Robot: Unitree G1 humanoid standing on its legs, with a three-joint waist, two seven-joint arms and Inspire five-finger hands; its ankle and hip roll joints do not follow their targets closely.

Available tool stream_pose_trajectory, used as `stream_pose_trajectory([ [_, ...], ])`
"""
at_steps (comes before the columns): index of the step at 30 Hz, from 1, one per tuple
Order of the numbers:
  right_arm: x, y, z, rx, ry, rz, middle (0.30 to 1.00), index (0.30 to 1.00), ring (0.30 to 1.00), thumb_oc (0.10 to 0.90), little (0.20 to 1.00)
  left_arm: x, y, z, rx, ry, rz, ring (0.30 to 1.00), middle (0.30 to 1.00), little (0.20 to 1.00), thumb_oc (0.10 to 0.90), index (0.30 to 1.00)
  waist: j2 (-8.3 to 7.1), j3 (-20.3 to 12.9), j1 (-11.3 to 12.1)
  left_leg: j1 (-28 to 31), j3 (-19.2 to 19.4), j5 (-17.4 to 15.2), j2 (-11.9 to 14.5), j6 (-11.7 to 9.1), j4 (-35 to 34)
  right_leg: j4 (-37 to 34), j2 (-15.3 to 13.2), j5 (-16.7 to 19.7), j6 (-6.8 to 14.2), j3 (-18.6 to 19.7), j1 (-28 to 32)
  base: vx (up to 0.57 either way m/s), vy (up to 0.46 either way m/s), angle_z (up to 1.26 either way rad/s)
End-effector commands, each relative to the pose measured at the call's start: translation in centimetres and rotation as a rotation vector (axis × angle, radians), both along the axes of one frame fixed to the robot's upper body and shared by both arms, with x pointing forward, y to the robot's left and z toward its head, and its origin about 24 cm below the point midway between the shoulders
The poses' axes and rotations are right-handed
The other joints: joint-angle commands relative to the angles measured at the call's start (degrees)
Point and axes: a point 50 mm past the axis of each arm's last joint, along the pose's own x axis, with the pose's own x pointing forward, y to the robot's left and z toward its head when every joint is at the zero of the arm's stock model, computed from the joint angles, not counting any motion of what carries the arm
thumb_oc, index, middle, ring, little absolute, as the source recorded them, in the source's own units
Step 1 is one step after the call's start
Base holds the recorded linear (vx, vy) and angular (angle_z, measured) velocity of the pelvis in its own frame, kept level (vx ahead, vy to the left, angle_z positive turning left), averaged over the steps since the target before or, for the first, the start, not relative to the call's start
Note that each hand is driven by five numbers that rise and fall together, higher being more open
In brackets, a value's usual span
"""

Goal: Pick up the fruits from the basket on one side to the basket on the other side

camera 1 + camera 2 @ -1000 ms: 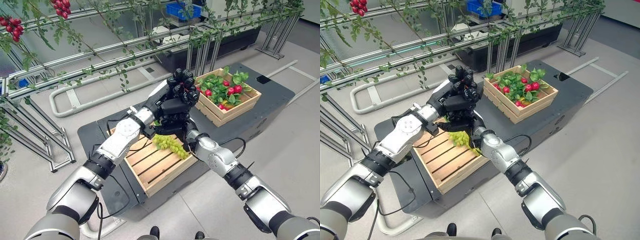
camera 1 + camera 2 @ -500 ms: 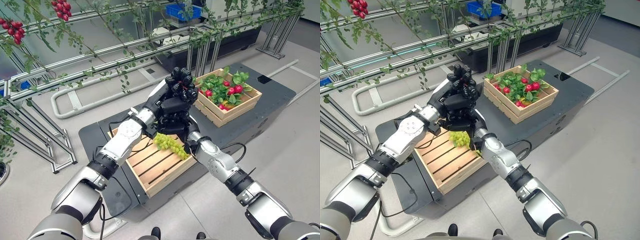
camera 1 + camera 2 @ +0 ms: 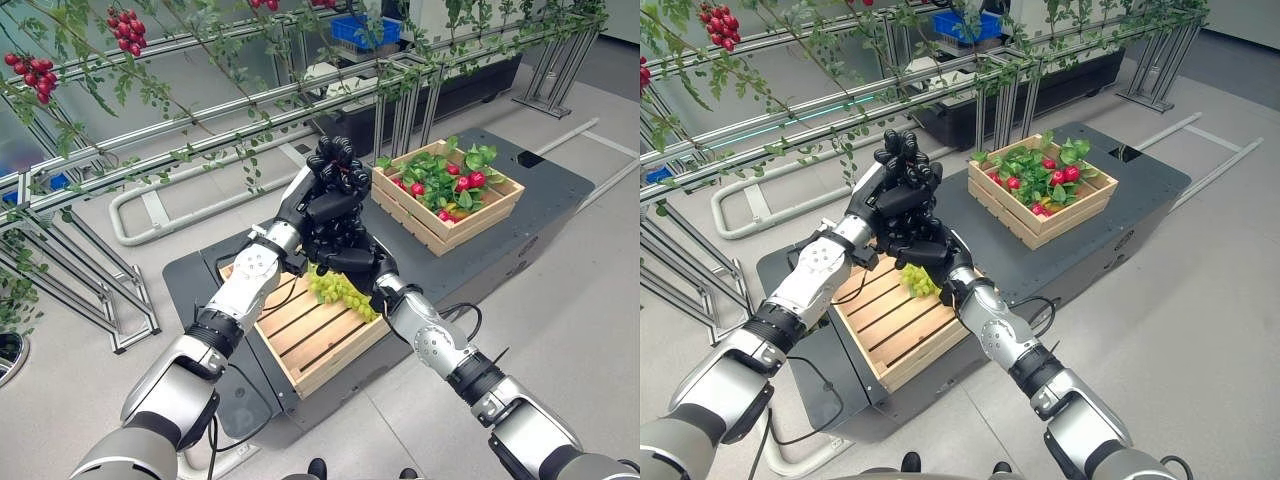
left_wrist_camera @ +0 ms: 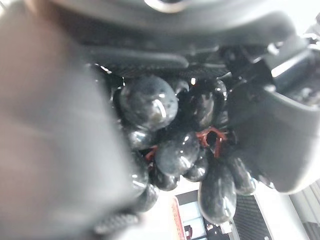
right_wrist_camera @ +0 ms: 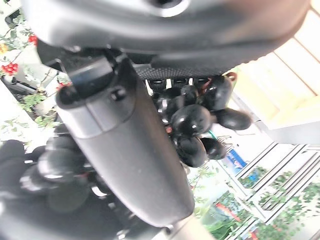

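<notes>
Moved: both hands w/ dark grapes now further up-left in frame, away from far crate.
Left hand [image 3: 322,205]: frame centre, fingers curled round dark grape bunch [image 3: 334,160], held high.
Right hand [image 3: 352,258]: just below left, fingers open around dark grapes [image 5: 192,122].
Green grapes [image 3: 338,289]: lie under hands, in near crate [image 3: 322,340].
Far crate [image 3: 447,200]: upper right; red fruit, leaves.
Platform [image 3: 545,185]: dark, carries both crates.

dark platform [image 3: 545,195] under the crates | metal rail frames [image 3: 200,105] behind, strung with leafy vines [image 3: 150,75] | red berry clusters [image 3: 125,30] hanging upper left | blue bin [image 3: 362,25] far back | grey floor [image 3: 590,300]
</notes>
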Motion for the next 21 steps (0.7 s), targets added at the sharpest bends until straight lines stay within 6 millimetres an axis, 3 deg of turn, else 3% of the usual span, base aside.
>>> stream_pose_trajectory([
  [1, 0.7, 1.5, 8.3, 0.391, -0.37, 0.019, 0.3, 0.3, 0.3, 0.4, 0.3, 1.1, 0.9, 1.5, -0.028, -0.083, 0.062, 0.3, 0.3, 0.3, 0.4, 0.3, -1.28, -7.9, 0.5, 1.4, 0.2, -7.1, -1.0, 0.7, 0.1, 0.1, -1.5, -3.7, -2.6, 1.4, 1.1, 0.0, 0.0, 0.0],
  [10, 1.0, 1.2, 8.1, 0.294, -0.381, -0.001, 0.3, 0.3, 0.3, 0.4, 0.3, 1.2, 0.5, 1.4, -0.015, -0.066, 0.051, 0.3, 0.3, 0.3, 0.4, 0.3, -1.49, -8.0, 0.4, 1.4, 0.0, -7.1, -1.1, 0.7, 0.1, 0.1, -1.4, -3.6, -2.6, 1.6, 1.0, 0.0, 0.0, 0.0],
  [12, 1.1, 0.9, 8.0, 0.274, -0.383, -0.009, 0.3, 0.3, 0.3, 0.4, 0.3, 1.2, 0.6, 1.0, -0.012, -0.042, 0.057, 0.674, 0.674, 0.674, 0.649, 0.674, -1.53, -7.9, 0.4, 1.4, 0.1, -7.0, -1.0, 0.7, 0.1, 0.1, -1.4, -3.6, -2.6, 1.6, 1.0, 0.0, 0.0, 0.0],
  [13, 1.2, 0.9, 8.0, 0.272, -0.381, -0.012, 0.3, 0.3, 0.3, 0.4, 0.3, 1.2, 0.7, 0.9, -0.01, -0.037, 0.068, 0.9, 0.9, 0.9, 0.8, 0.9, -1.54, -7.9, 0.4, 1.4, 0.2, -7.0, -1.0, 0.7, 0.1, 0.1, -1.4, -3.5, -2.6, 1.7, 1.0, 0.0, 0.0, 0.0],
  [21, 1.4, 0.5, 7.8, 0.268, -0.37, -0.03, 0.3, 0.3, 0.3, 0.4, 0.3, 1.2, 1.0, 0.5, -0.012, -0.019, 0.088, 0.9, 0.9, 0.9, 0.8, 0.9, -1.63, -7.8, 0.3, 1.4, 0.3, -7.0, -0.9, 0.7, 0.1, 0.1, -1.4, -3.4, -2.6, 1.7, 0.9, 0.0, 0.0, 0.0],
])
